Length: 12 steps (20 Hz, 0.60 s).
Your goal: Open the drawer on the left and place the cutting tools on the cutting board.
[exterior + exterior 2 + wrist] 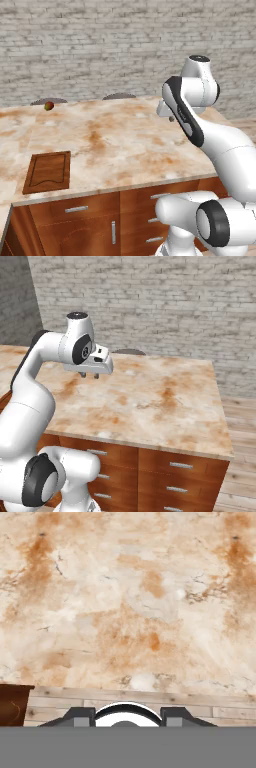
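Hovering above the marbled beige tabletop, the gripper points straight down, well clear of the surface, with nothing between its fingers. The two dark tips stand a moderate way apart in the hand view, with only bare stone and a strip of plank floor beyond the edge below them; they are parted and grasp nothing.

The cutting board lies flat near the front left corner of the tabletop, its long sides running back from the front edge, its grooved border plain to see and its top bare. It is well apart from the gripper, which hangs over the right half of the tabletop in the left base view. A dark brown corner at the lower left of the hand view may be wood of the cabinet; I cannot tell.

The drawer sits directly under the front edge, below the board, closed flush with its short horizontal silver handle in the middle. Beneath it is a door panel with a vertical handle, and to the right a stack of narrower drawers, partly behind the arm's base.

A small red-green fruit rests near the far left edge of the tabletop.
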{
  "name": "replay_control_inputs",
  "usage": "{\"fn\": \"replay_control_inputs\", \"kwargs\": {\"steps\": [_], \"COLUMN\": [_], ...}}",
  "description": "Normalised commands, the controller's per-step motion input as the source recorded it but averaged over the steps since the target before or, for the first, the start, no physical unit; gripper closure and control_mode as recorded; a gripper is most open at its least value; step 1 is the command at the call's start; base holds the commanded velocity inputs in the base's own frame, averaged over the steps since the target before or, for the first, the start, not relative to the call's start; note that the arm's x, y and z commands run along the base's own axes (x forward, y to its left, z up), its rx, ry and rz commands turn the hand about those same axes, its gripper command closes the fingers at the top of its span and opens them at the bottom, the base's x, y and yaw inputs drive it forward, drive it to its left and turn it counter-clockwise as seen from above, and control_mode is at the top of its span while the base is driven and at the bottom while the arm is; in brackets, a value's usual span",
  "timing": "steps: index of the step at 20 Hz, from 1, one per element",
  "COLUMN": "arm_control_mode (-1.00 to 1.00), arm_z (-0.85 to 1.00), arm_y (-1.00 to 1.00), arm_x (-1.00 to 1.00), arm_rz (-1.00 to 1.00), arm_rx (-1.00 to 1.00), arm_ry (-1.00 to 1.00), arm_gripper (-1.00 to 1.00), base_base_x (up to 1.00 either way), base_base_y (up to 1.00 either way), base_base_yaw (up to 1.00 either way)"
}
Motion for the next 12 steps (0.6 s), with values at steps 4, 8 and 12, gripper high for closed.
{"fn": "replay_control_inputs", "kwargs": {"steps": [4,8,12], "arm_control_mode": [-1.00,-1.00,-1.00], "arm_z": [0.00,0.00,0.00], "arm_y": [0.00,0.00,0.00], "arm_x": [-0.04,0.00,-0.01], "arm_rz": [0.00,0.00,0.00], "arm_rx": [0.00,0.00,0.00], "arm_ry": [0.00,0.00,0.00], "arm_gripper": [-1.00,-1.00,-1.00], "base_base_x": [0.00,0.00,0.00], "base_base_y": [0.00,0.00,0.00], "base_base_yaw": [0.00,0.00,0.00]}}
